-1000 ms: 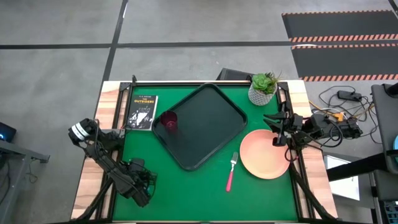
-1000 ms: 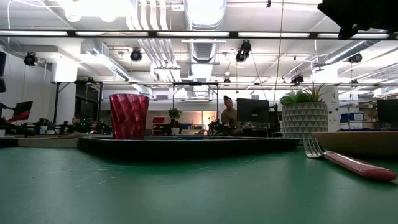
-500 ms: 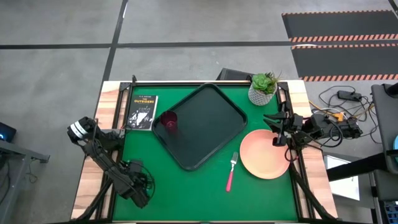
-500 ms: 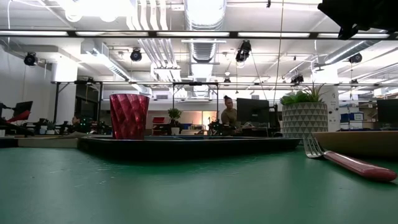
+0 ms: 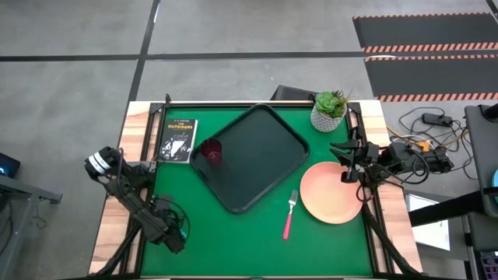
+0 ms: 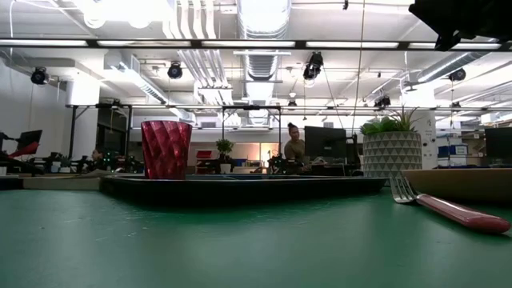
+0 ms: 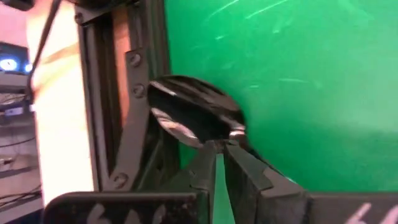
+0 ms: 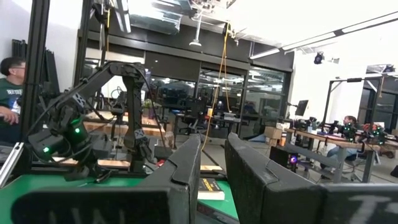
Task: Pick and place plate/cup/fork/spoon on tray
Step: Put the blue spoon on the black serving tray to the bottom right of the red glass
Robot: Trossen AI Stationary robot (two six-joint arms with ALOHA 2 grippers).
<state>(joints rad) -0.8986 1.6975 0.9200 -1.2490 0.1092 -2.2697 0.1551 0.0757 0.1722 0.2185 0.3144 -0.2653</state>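
Observation:
The spoon (image 7: pixel 193 115) lies at the table's near left, its silver bowl beside the dark frame rail. My left gripper (image 7: pixel 221 142) is shut on it, and its fingers hide the handle. My right gripper (image 5: pixel 345 163) hovers open over the far right rim of the peach plate (image 5: pixel 327 202), holding nothing. The pink-handled fork (image 5: pixel 289 215) lies on the green mat left of the plate. The maroon cup (image 5: pixel 212 150) stands upright on the left corner of the black tray (image 5: pixel 261 163). My left gripper pinches the spoon at the neck (image 7: pixel 231 132), just behind the bowl, between its two fingertips. The fingers come from above, pointing down. The bowl sits low at the mat's left edge; whether it has left the mat I cannot tell.
A small black book (image 5: pixel 177 140) lies left of the tray. A white pot with a green plant (image 5: pixel 329 110) stands at the far right. Dark frame rails (image 7: pixel 102 106) run along the table's left side, close to the spoon. Green mat lies bare in front of the tray.
My left gripper has shut on the spoon and shifted slightly toward the table's left edge. My right gripper, the cup, the fork and the plate have kept still.

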